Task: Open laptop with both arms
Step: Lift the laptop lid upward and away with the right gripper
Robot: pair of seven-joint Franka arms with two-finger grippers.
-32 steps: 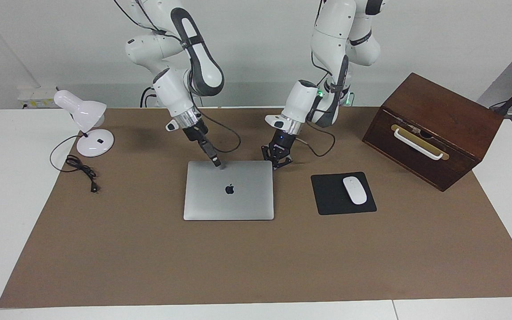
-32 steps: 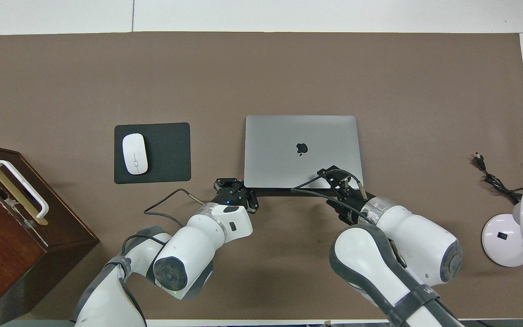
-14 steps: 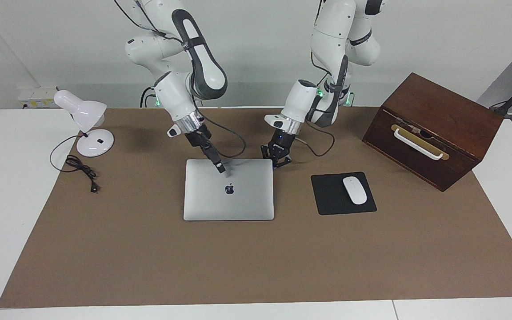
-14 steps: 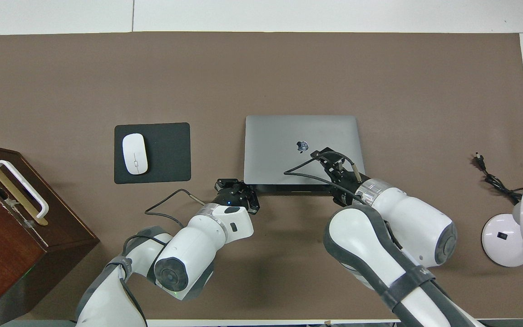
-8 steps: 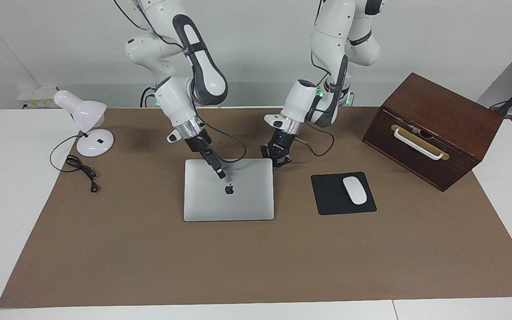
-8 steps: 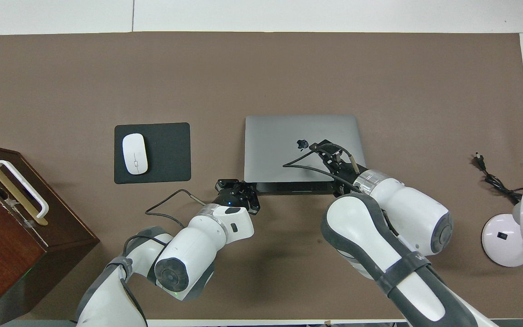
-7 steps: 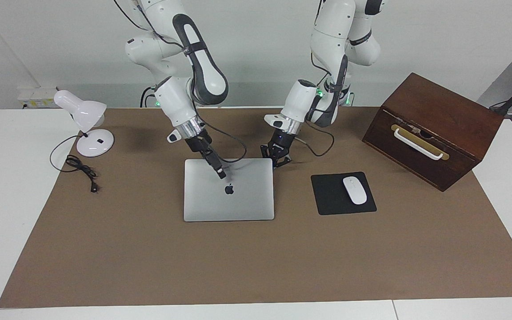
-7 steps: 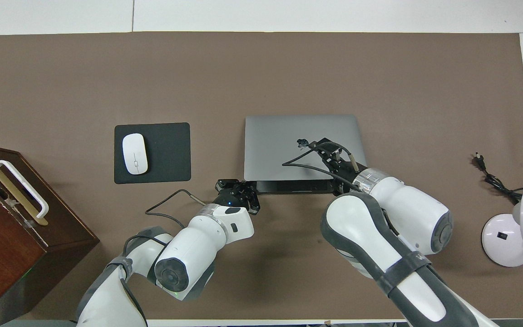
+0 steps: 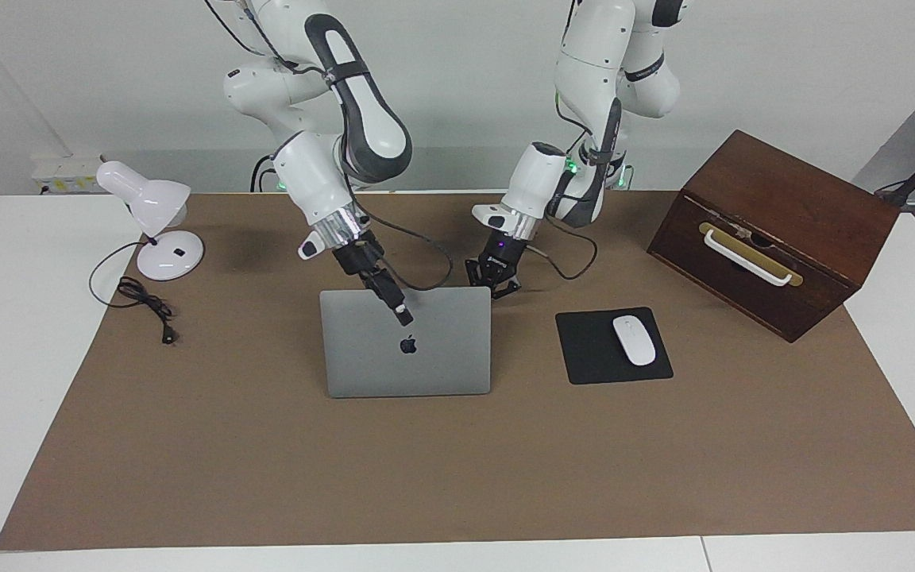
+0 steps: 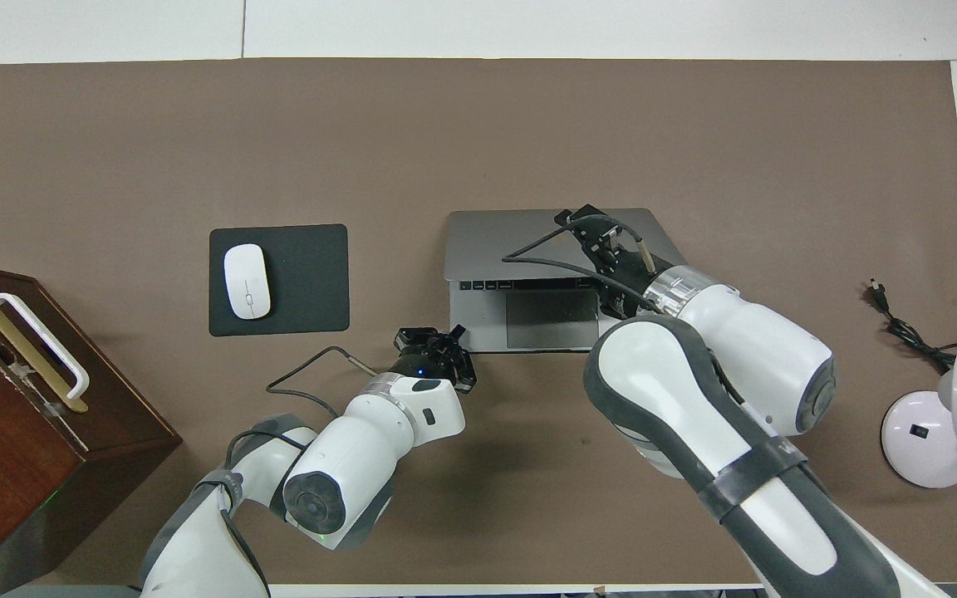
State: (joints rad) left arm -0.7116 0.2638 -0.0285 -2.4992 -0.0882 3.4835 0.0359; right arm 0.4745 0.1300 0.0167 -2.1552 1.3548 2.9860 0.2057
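Plainly the job is partway done. Nearest the robots, the left gripper [image 9: 493, 287] sits at the base's corner with its fingers [image 10: 455, 332] apart. The laptop [image 9: 406, 349] lies mid-table, its lid roughly half raised and its trackpad [image 10: 551, 320] showing. The right gripper [image 9: 403, 316] is at the lid's top edge; it is open, not clamping. Swinging the lid fully upright looks left to do. Toward the left arm's end, the wooden box [image 9: 783, 214] is shut, its contents hidden.

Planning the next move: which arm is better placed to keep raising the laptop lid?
Right. The right gripper is on the half-raised laptop lid; the left gripper sits low at the base's corner, steadying it.
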